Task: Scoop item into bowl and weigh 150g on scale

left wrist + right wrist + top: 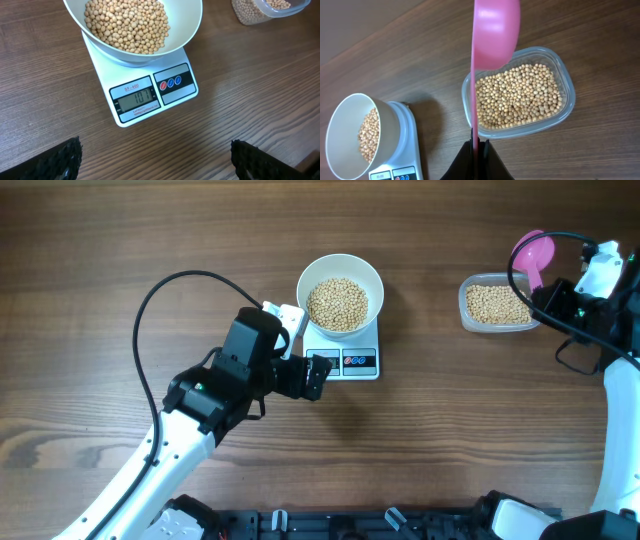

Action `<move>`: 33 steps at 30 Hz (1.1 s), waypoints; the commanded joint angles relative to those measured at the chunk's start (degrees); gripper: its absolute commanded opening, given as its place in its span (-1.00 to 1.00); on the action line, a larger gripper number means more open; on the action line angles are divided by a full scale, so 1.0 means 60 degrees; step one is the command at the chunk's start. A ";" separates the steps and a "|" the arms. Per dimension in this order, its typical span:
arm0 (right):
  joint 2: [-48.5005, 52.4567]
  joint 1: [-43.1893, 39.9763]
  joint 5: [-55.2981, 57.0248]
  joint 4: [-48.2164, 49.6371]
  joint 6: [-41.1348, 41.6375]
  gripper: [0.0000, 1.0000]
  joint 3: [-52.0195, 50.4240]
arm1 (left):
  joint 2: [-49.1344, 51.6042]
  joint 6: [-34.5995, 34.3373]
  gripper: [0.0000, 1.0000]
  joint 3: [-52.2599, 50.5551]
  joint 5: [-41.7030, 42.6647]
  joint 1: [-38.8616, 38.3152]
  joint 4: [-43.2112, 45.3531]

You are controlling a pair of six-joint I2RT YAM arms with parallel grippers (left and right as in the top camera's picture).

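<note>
The white bowl (340, 292) sits on the white scale (352, 363) at table centre, partly filled with tan beans (337, 303). In the left wrist view the beans (127, 25) fill part of the bowl (187, 35) and the scale (150, 97) display is lit. My left gripper (318, 375) stands open just in front of the scale with only bare table between its fingertips (250, 157). My right gripper (548, 295) is shut on the handle of a pink scoop (534, 255), which hangs over the clear tub (497, 304) of beans. The scoop (492, 35) looks empty above the tub (517, 97).
A black cable (160, 310) loops over the table left of the left arm. The right arm's cables (575, 345) hang at the right edge. Dark fixtures (330, 525) line the table's front edge.
</note>
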 commanded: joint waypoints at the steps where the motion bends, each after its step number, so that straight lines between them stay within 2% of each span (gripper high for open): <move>1: -0.0087 -0.0040 0.0933 -0.0007 0.0135 -0.91 0.0102 | 0.0036 0.0182 1.00 -0.0011 -0.0095 -0.0040 0.0029; 5: -0.0087 -0.0040 0.1107 -0.0004 -0.0109 -0.91 0.0102 | 0.0036 0.0182 1.00 -0.0011 -0.0095 -0.0040 0.0025; 11: -0.0084 -0.0040 0.1093 -0.0506 -0.2164 -0.91 0.0080 | 0.0036 0.0182 1.00 -0.0011 -0.0095 -0.0040 0.0029; 20: -0.0025 0.0175 0.2269 -0.0681 -0.2728 -0.91 -0.0109 | 0.0036 0.0182 1.00 -0.0011 -0.0095 -0.0040 0.0029; 25: 0.0204 0.1020 0.2528 -0.0678 -0.3446 -0.91 -0.0448 | 0.0036 0.0182 1.00 -0.0011 -0.0095 -0.0040 0.0025; 30: 0.0499 0.1800 0.4608 -0.0470 -0.3617 -0.91 -0.0463 | 0.0036 0.0182 1.00 -0.0011 -0.0095 -0.0040 0.0029; 33: 0.0911 0.1829 0.4954 -0.0503 -0.3617 -0.91 -0.0474 | 0.0036 0.0182 1.00 -0.0011 -0.0095 -0.0040 0.0029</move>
